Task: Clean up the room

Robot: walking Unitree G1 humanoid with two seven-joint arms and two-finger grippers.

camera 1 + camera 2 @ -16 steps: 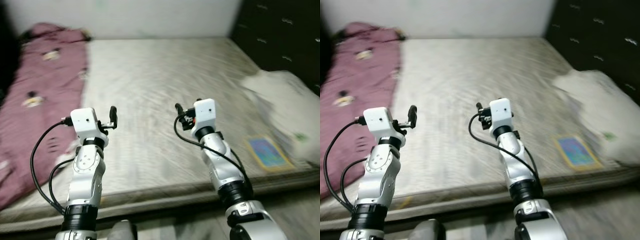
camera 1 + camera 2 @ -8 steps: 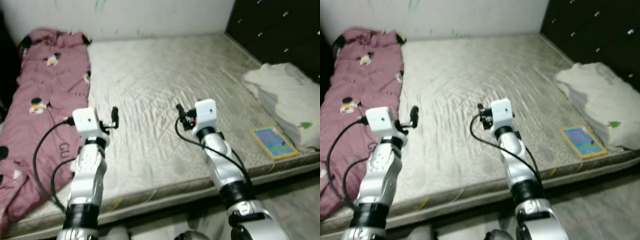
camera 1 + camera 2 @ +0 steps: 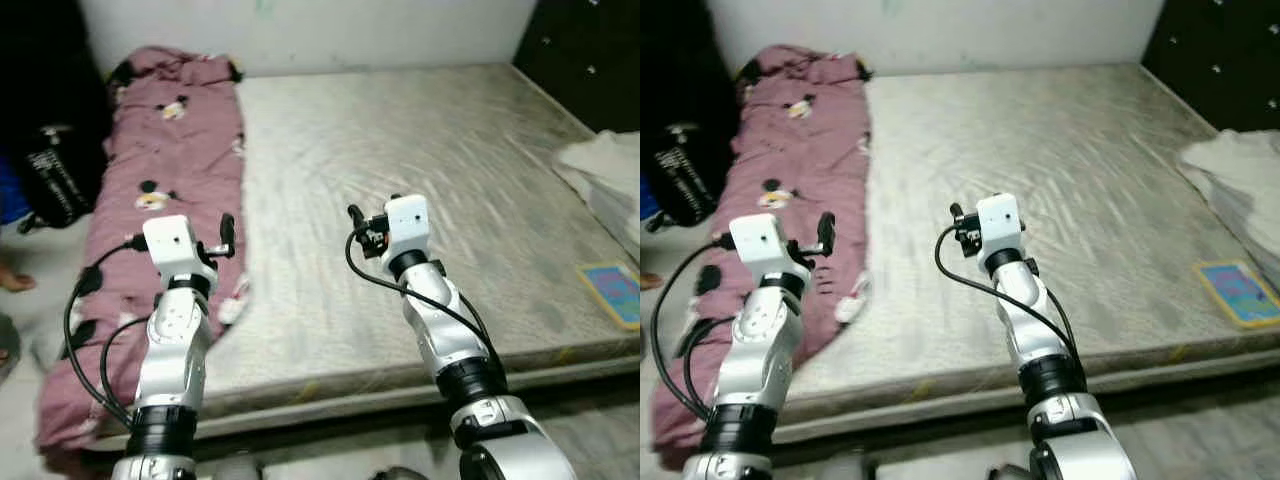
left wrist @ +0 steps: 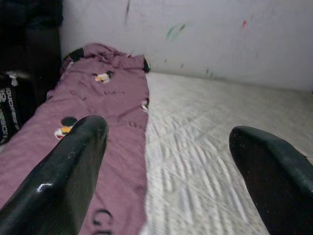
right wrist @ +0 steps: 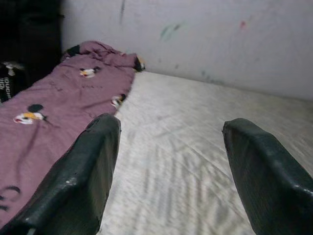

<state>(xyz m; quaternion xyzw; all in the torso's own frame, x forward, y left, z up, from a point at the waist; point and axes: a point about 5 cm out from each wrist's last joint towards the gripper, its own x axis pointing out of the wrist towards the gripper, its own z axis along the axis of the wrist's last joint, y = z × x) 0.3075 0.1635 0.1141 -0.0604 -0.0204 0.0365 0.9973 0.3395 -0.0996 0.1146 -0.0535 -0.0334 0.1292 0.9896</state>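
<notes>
Here, scene: bare mattress [image 3: 430,190].
Blanket: the maroon blanket [image 3: 160,190] lies along the mattress's left side.
Book: a colourful book [image 3: 612,292] lies near the right edge.
Left gripper [image 4: 171,161]: jaws spread, empty.
Right gripper [image 5: 171,156]: jaws spread, empty.

White lettering runs down the black bag [image 3: 55,170] beside the bed's left edge, only partly legible; the blanket's print shows the letters 'GU'.

Mattress [image 3: 420,180]: bare quilted fabric, matt, grey-beige. Blanket [image 3: 160,190]: soft maroon cloth, printed, wrinkled. Left gripper [image 4: 166,161] and right gripper [image 5: 166,161] fingers: black plastic, semi-gloss. Arms: brushed silver metal. Wall [image 4: 205,34]: matt paint, scuffed.
</notes>
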